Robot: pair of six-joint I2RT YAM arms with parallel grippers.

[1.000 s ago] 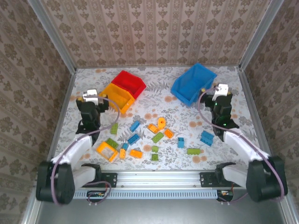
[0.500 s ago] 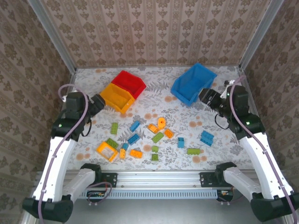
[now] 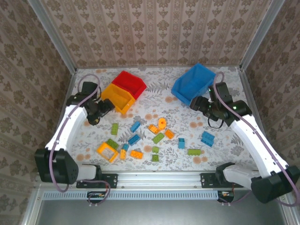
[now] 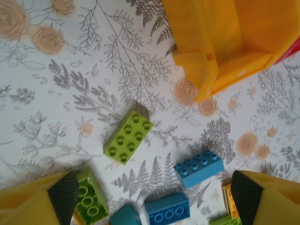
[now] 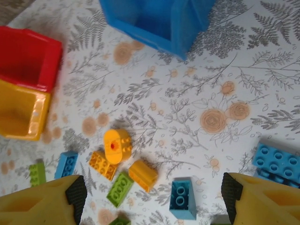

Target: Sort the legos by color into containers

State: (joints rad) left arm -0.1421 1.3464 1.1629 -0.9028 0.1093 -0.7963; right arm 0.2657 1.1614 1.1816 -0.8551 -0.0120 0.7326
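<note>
Several blue, green and orange legos lie scattered mid-table, among them a green brick, an orange round piece and a blue brick. The yellow-orange bin and red bin stand touching at the back left, the blue bin at the back right. My left gripper hovers open beside the yellow-orange bin, above a green brick and a blue brick. My right gripper hovers open in front of the blue bin, over an orange brick and a blue brick. Neither holds anything.
Patterned walls with metal posts close in the table on three sides. An orange frame piece and a green brick lie close to the front rail. Bare floral tabletop lies between the bins.
Both arms have shifted a little and turned their grippers. The left gripper came down beside the yellow-orange bin, the right moved across in front of the blue bin, both now facing the pile. No lego moved.
</note>
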